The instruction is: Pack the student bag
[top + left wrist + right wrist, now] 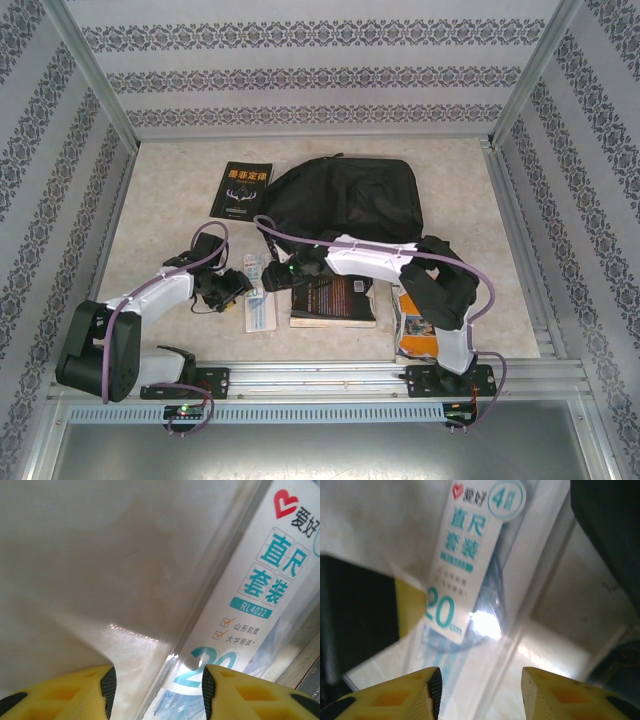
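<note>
Student bag [345,200] lies behind both arms, bent over ruler pack [260,312].

black student bag [345,200], slumped, far centre

Soft matt black cloth for the student bag [345,200]. Clear glossy plastic, glare-streaked, over printed card on the ruler pack [465,565]. Smooth, faintly shiny stone-look bench [75,555].
</note>
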{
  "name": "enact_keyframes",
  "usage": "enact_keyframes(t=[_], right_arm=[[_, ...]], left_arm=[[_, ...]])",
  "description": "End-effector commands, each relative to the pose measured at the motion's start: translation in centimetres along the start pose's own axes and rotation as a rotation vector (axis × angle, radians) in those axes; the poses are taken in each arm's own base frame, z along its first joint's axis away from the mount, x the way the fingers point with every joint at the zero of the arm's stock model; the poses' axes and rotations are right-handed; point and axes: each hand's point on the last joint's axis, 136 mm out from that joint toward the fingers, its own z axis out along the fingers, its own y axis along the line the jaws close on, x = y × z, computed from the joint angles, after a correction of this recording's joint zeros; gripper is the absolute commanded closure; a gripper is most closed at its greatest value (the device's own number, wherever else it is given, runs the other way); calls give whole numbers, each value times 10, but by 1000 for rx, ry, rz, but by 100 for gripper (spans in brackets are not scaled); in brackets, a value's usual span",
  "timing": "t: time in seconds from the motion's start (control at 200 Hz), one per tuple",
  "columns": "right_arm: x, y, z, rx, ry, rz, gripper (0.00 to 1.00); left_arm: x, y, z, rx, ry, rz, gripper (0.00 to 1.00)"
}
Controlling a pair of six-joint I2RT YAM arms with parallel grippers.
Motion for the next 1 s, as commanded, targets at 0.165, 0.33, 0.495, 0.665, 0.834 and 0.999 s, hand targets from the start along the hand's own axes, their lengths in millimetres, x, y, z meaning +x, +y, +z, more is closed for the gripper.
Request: enact_keyframes(t=[0.165,0.33,0.495,0.665,0.834,0.999], right_arm=[[-9,-19,25,64,-10,176,52],[-6,-23,38,103,18,187,52],[-1,-37,46,182,36,194,50],[3,-13,59,32,87,174,53],[-6,29,52,-163,115,120,56],[-12,42,44,-253,115,128,68]], left_arm=[[1,-3,33,90,34,-32,57],[4,-1,37,100,41,-30,59],[6,-2,41,113,55,-32,60],[9,-2,48,124,83,-35,62],[13,-4,57,148,121,-46,65],[15,-5,59,161,139,-48,68]])
